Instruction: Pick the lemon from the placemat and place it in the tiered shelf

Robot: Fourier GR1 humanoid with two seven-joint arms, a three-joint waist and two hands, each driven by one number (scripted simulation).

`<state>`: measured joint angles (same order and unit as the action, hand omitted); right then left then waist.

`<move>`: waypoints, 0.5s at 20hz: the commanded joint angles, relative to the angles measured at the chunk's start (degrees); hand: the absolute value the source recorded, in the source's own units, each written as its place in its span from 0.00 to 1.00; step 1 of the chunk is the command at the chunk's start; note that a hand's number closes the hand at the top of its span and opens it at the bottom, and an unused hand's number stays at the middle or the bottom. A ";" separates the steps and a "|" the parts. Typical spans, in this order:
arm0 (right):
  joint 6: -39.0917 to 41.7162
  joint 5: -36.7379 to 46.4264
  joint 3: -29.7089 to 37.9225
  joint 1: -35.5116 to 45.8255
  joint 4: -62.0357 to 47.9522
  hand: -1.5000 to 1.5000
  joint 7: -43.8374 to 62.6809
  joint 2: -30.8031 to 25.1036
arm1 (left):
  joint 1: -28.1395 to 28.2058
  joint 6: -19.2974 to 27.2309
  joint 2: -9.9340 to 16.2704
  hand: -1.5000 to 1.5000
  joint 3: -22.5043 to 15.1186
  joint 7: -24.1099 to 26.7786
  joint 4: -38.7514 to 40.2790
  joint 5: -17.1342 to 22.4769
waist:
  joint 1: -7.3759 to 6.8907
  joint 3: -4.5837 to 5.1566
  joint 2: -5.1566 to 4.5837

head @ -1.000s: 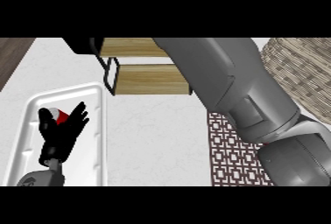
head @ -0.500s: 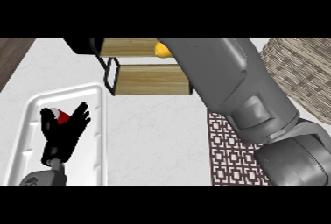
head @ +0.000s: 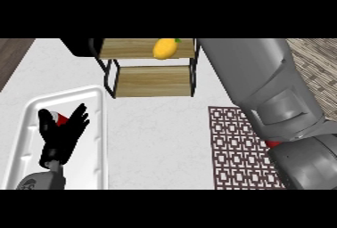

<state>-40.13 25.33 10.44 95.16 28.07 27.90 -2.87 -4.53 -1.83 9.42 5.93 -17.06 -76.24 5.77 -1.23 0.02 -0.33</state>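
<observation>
A yellow lemon (head: 166,48) lies on the top board of the tiered shelf (head: 153,79), a black-framed stand with two wooden boards at the back of the counter. The patterned brown placemat (head: 240,147) lies at the right with a bit of red showing at its right edge. My right forearm runs from the lower right up past the shelf's right side and out of the view's top; its hand does not show. My left hand (head: 60,134) stands open at the lower left, fingers up, over a white tray (head: 97,133).
A small red object (head: 62,118) lies in the white tray behind my left hand. A woven basket-like surface (head: 319,53) shows at the upper right. A dark object (head: 77,46) sits left of the shelf's top.
My right forearm has swung to the right, off the shelf. The lemon, hidden one second ago, now lies uncovered on the top board. The left hand has not moved.
</observation>
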 commanded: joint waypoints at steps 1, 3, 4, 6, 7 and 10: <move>-2.82 2.31 -0.19 -0.56 -0.47 0.00 1.05 -4.57 | 2.31 -1.10 1.25 0.50 0.86 1.13 -0.76 0.34 | 0.28 0.03 0.23; -5.69 3.26 -0.42 -1.20 1.65 0.00 5.30 -4.94 | 2.23 -1.23 0.71 0.50 1.04 1.81 1.39 0.51 | 1.35 0.02 0.58; -4.11 2.37 0.75 -2.69 1.81 0.00 4.22 -7.97 | 2.39 -0.08 0.21 0.50 0.35 -0.68 -2.17 0.39 | 1.05 -0.03 0.54; -6.01 2.85 0.15 -4.68 6.44 0.00 6.32 -7.91 | 0.80 -1.00 2.11 0.50 2.16 -0.20 0.87 0.86 | 2.43 -0.05 0.93; -6.43 2.19 1.23 -5.36 7.31 0.00 7.10 -9.13 | 1.94 0.15 0.16 0.50 1.55 1.98 1.60 0.22 | 2.31 -0.04 0.83; -3.52 0.48 1.61 -10.41 14.25 0.00 8.53 -10.77 | 1.68 2.21 -1.77 0.50 0.31 1.50 1.32 -1.05 | 2.94 -0.08 0.99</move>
<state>-44.16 27.08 11.33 89.55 36.04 34.53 -11.50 -2.25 -1.45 9.19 6.72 -15.05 -76.30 5.57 0.83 -0.16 0.57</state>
